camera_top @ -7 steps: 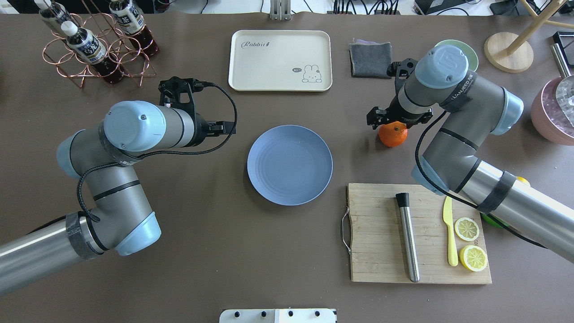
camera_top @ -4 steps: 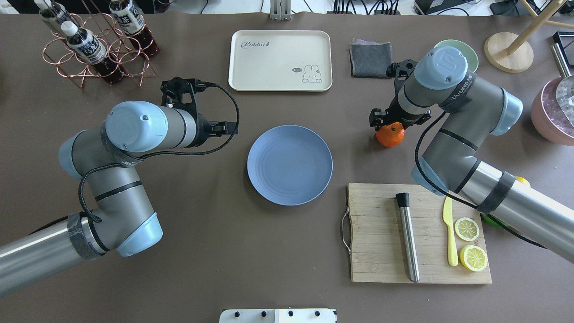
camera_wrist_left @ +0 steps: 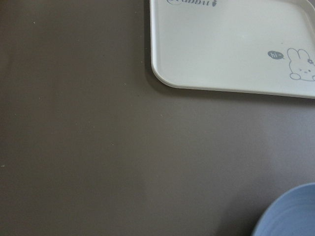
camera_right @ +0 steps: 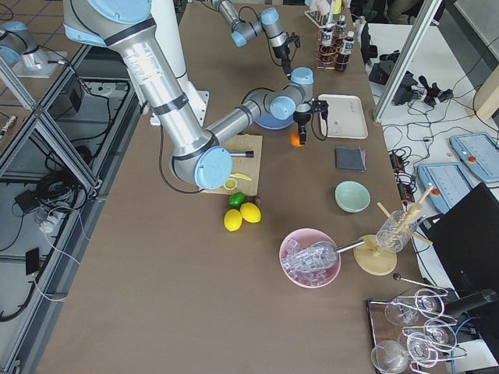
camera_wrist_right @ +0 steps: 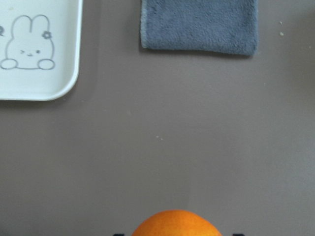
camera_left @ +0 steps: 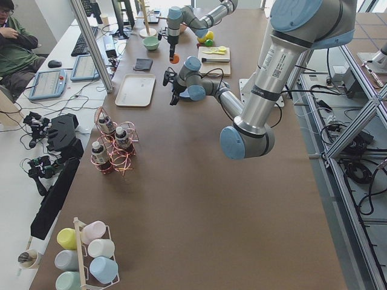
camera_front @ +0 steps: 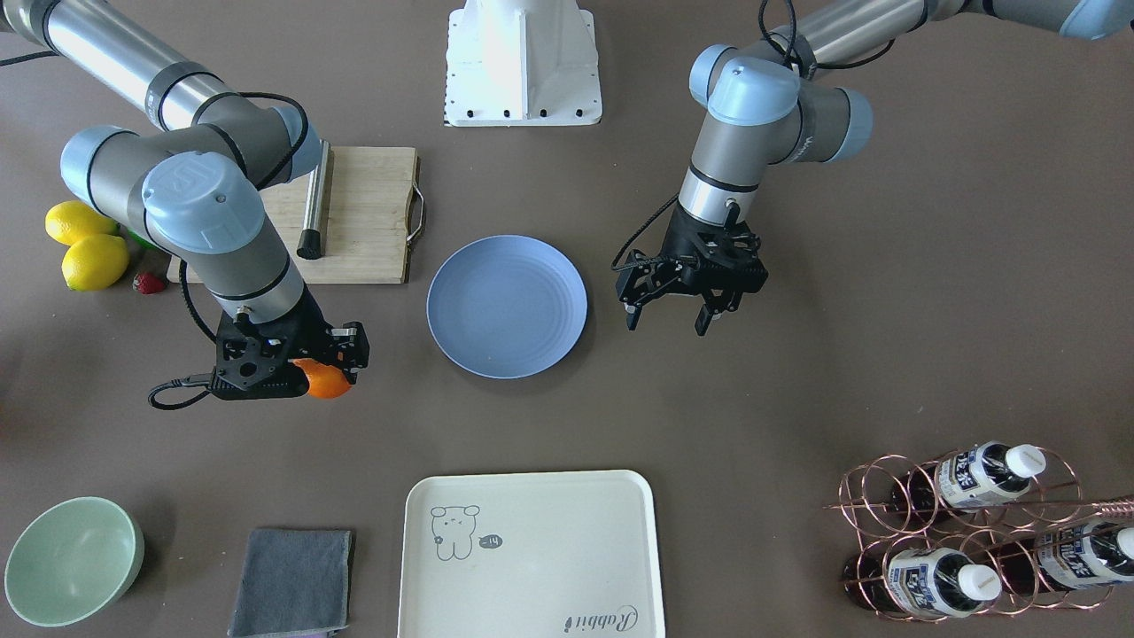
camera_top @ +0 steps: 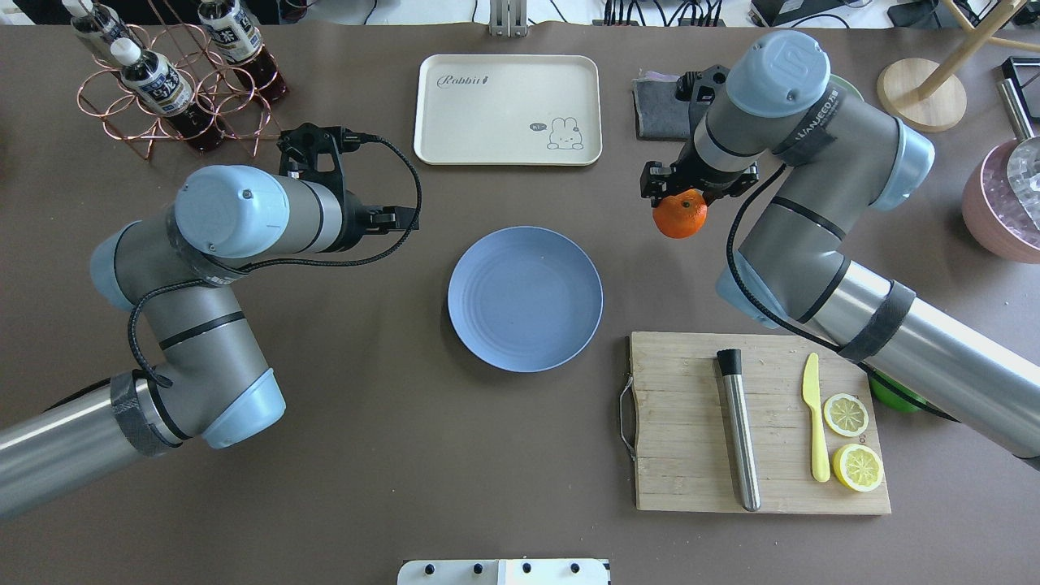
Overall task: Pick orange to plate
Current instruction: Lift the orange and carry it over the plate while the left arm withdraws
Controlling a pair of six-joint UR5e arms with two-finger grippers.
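The orange is being gripped by the right gripper, with the jaws closed across its upper sides and the fruit hanging below the fingers. It is being held off to the right of the plate, well apart from the rim, roughly between the plate and the grey cloth. It is probably being carried clear of the table: the right-side view suggests a gap beneath it, but that is too small to confirm. The left gripper is being held open and empty on the plate's other side, near the rim but not over it. The step in hand is being read as the carry across to the plate. Enough height is being called for to pass the shallow rim, and the squeeze is best left as it is, since a round fruit pinched harder tends to slip out. The fruit should be centred over the inner rings before any descent. It should be lowered until it rests on the plate and only then released, because a dropped orange is likely to roll off so shallow a dish. The fingers are best withdrawn straight upward. The cutting board is lying nearer the robot and need not be crossed.
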